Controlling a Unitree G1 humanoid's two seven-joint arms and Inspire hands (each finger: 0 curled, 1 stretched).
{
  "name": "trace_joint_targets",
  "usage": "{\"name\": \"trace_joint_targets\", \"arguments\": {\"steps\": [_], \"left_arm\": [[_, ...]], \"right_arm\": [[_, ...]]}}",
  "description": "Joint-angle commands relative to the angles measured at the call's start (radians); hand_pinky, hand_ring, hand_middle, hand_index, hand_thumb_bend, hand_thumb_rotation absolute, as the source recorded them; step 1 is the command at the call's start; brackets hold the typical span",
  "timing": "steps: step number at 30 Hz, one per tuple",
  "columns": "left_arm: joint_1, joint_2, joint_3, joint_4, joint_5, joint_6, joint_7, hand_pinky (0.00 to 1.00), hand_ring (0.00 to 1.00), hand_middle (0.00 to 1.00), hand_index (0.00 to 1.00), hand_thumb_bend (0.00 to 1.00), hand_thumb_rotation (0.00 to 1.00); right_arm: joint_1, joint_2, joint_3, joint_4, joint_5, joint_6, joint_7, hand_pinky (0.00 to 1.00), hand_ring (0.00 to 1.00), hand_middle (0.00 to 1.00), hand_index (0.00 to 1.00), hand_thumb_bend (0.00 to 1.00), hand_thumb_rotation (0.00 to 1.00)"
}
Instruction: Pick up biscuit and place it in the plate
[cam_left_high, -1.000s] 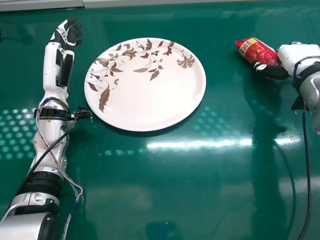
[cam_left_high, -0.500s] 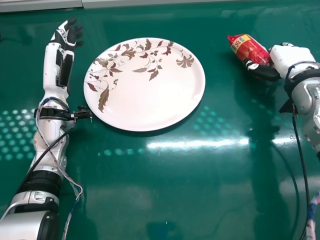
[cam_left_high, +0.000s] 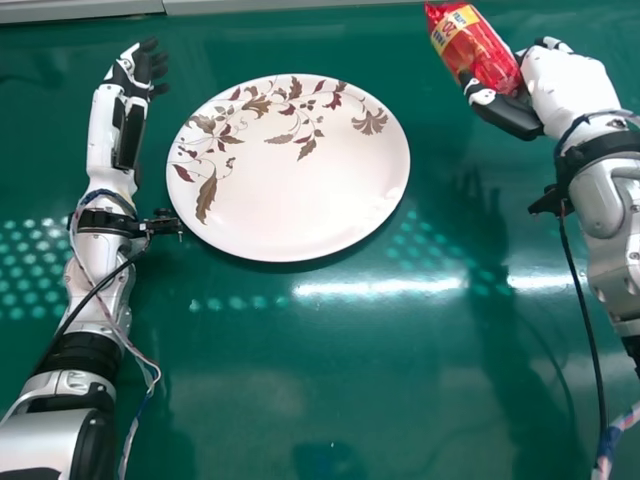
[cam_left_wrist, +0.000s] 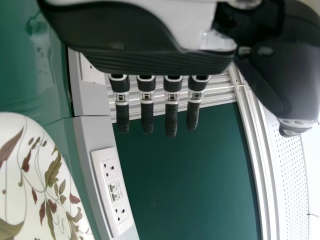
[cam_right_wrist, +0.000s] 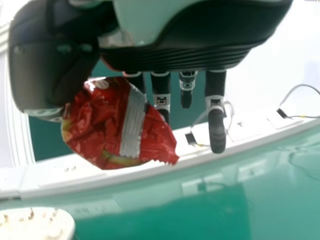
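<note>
The biscuit packet (cam_left_high: 482, 50), clamped between the right hand's (cam_left_high: 570, 88) thumb and fingers (cam_right_wrist: 161, 101), slants its long axis away and leftward from them, serrated edge jutting free, green counter (cam_left_high: 400, 390) separating them from the round plate (cam_left_high: 300, 195), its wrapper crinkled, shiny red, while the left hand's (cam_left_high: 125, 75) fingers lie straight, slightly apart.

At fingers of right hand (cam_left_high: 568, 82), biscuit packet (cam_left_high: 478, 48) looks crinkled, shiny plastic; apart from them, plate (cam_left_high: 300, 195) looks smooth, glossy.
</note>
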Motion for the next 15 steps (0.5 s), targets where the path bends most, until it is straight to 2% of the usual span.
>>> {"name": "trace_joint_targets", "arguments": {"steps": [1,7,12,15], "left_arm": [[0.034,-0.001,0.001,0.032,-0.004,-0.021,-0.004,0.81,0.87,0.87,0.88,0.87,0.76],[0.03,0.0,-0.004,0.016,0.004,-0.009,0.003,0.86,0.93,0.92,0.9,0.86,0.76],[0.037,-0.006,-0.006,-0.021,0.004,0.011,0.009,0.98,1.0,0.98,0.95,0.87,0.77],[0.044,-0.007,-0.007,-0.047,0.004,0.025,0.01,1.0,1.0,1.0,0.99,0.88,0.77]], "right_arm": [[0.001,0.017,-0.021,-0.06,0.003,0.024,0.015,0.31,0.43,0.55,0.49,0.49,0.0],[-0.022,0.051,-0.042,-0.105,0.052,-0.048,-0.009,0.3,0.41,0.49,0.53,0.49,0.0],[-0.081,0.098,-0.007,-0.048,0.072,-0.138,-0.018,0.3,0.42,0.53,0.53,0.49,0.0],[-0.131,0.137,0.037,0.011,0.056,-0.179,-0.022,0.3,0.41,0.51,0.53,0.49,0.0]]}}
